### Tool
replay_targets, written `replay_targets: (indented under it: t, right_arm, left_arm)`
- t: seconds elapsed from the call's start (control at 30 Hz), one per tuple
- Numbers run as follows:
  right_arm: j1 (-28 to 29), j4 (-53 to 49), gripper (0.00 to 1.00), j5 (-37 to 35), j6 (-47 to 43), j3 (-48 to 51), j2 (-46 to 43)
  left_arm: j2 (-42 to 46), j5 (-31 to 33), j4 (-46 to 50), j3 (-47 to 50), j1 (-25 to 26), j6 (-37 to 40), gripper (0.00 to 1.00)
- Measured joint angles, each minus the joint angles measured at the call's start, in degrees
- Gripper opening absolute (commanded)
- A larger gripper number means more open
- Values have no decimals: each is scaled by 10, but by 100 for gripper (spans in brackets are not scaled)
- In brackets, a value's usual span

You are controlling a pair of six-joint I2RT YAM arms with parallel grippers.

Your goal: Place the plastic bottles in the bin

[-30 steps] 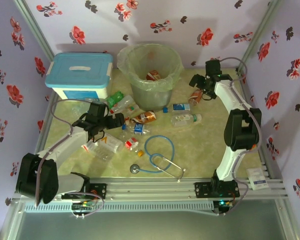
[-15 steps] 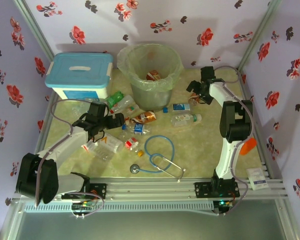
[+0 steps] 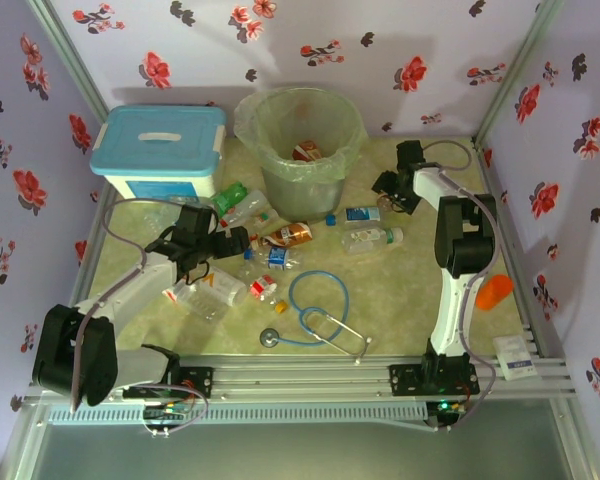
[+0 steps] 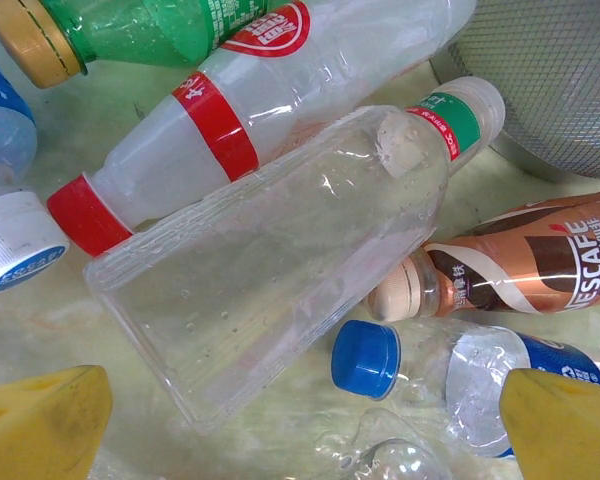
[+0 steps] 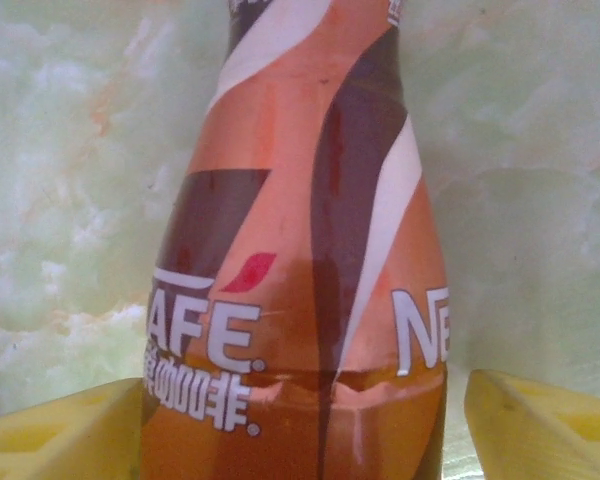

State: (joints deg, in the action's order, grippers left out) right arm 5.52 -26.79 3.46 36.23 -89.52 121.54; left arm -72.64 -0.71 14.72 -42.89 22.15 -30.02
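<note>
The bin (image 3: 300, 140) stands at the back centre, with some bottles inside. Several plastic bottles lie in front of it: a green one (image 3: 230, 196), a brown coffee one (image 3: 292, 234), a blue-labelled one (image 3: 360, 214) and a clear one (image 3: 372, 239). My left gripper (image 3: 228, 243) hangs open over this cluster, above a clear square bottle (image 4: 270, 260) and a blue-capped bottle (image 4: 365, 358). My right gripper (image 3: 388, 190) straddles an orange-brown coffee bottle (image 5: 300, 300). Its left finger (image 5: 60, 440) is against the bottle, and a gap shows at the right finger (image 5: 540, 420).
A white box with a light-blue lid (image 3: 160, 150) stands left of the bin. A blue-tubed stethoscope (image 3: 320, 310) lies at the centre front. An orange object (image 3: 495, 290) and a white packet (image 3: 515, 357) sit at the right edge.
My right arm swung left and down onto the orange-brown bottle, and its jaws narrowed around it. The left arm stayed still.
</note>
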Motion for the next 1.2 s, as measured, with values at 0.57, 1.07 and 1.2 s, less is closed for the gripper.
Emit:
replay_targets:
  t: [0.57, 1.07, 1.2]
  right_arm:
    - [0, -2, 56, -2, -22, 0, -1]
    - [-2, -116, 10, -18, -138, -61, -139]
    - [1, -152, 0, -17, -163, -89, -182]
  left_arm:
    - [0, 0, 7, -1, 0, 0, 100]
    - [0, 6, 8, -1, 0, 0, 100]
    - [0, 6, 6, 2, 1, 0, 100]
